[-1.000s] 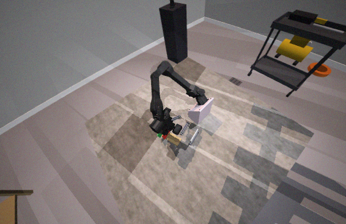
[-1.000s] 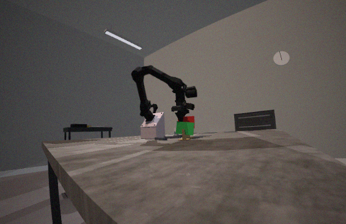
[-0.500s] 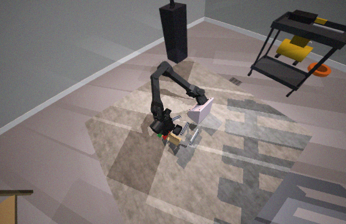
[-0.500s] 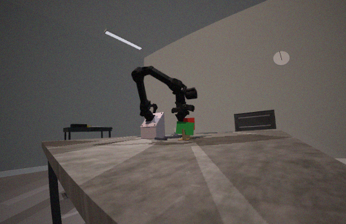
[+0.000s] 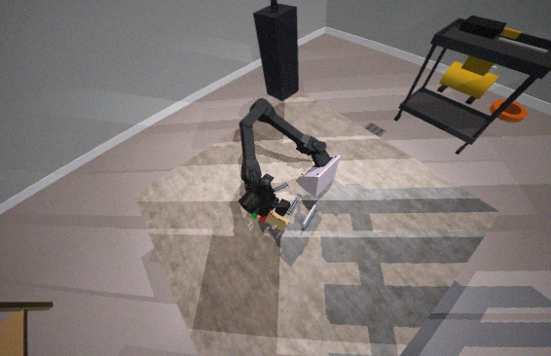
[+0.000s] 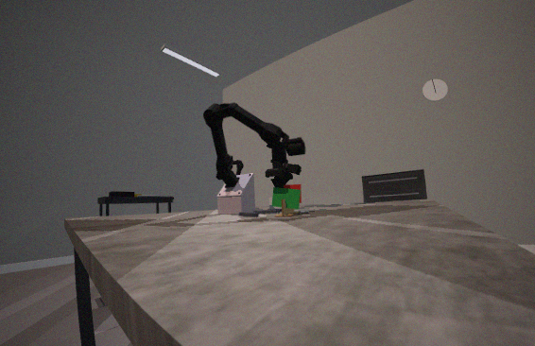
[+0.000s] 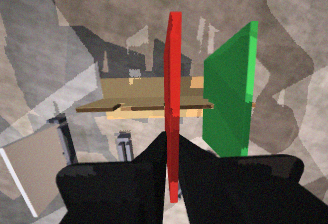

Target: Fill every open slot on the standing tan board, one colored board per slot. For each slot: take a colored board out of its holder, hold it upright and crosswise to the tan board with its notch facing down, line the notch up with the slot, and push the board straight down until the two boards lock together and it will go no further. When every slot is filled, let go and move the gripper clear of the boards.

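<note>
The black parallel-jaw gripper is pinching a thin rectangular red board, which stands upright and edge-on between the fingertips. In the wrist view the red board crosses the notched standing tan board roughly at right angles; whether it has entered a slot cannot be told.

Beside it, on the tan board, stands a flat green board, also crosswise and slightly skewed; it looks already fitted. On the other side of the red board, an open notch shows in the tan board's top edge.

Farther out, a pale, white-edged board stands by a dark slotted holder, with another grey holder nearby. The black six-joint arm reaches over from a pale pink wedge-shaped base. In the exterior view, all this work sits close to the far edge of the mottled tabletop, well apart from its near left corner.

The step in hand seems to be seating the red board. The next move calls for checking notch against slot, then pressing straight down without twisting until it stops; a sideways push could skew the green board further. The pale board would likely follow.
</note>
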Available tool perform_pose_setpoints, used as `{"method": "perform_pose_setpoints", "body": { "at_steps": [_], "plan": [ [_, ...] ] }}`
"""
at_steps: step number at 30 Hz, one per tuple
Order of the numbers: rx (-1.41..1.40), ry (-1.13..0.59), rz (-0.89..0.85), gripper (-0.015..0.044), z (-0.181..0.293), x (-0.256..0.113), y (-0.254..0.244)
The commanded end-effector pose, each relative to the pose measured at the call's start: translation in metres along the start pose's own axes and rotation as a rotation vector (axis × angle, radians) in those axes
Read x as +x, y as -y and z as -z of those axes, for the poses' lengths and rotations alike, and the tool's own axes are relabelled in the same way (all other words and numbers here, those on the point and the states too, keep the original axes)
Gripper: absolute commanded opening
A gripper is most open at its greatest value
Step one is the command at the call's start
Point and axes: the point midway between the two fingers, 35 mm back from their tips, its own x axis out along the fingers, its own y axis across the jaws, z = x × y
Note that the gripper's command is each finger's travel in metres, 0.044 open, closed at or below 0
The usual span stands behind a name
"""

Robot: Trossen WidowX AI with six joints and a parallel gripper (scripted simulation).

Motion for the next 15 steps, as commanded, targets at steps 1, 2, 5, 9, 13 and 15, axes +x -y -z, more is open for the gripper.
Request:
{"method": "perform_pose_setpoints", "body": {
  "at_steps": [1, 2, 5, 9, 13, 15],
  "plan": [
    [-0.004, -0.001, 0.003, 0.0000, 0.0001, 0.0034, 0.0004],
    [-0.004, -0.001, 0.003, 0.0000, 0.0001, 0.0041, 0.0004],
    [-0.004, -0.001, 0.003, 0.0000, 0.0001, 0.0060, 0.0004],
    [-0.004, -0.001, 0.003, 0.0000, 0.0001, 0.0086, 0.0004],
    [-0.004, -0.001, 0.003, 0.0000, 0.0001, 0.0112, 0.0005],
    [-0.004, -0.001, 0.003, 0.0000, 0.0001, 0.0125, 0.0005]
  ]
}}
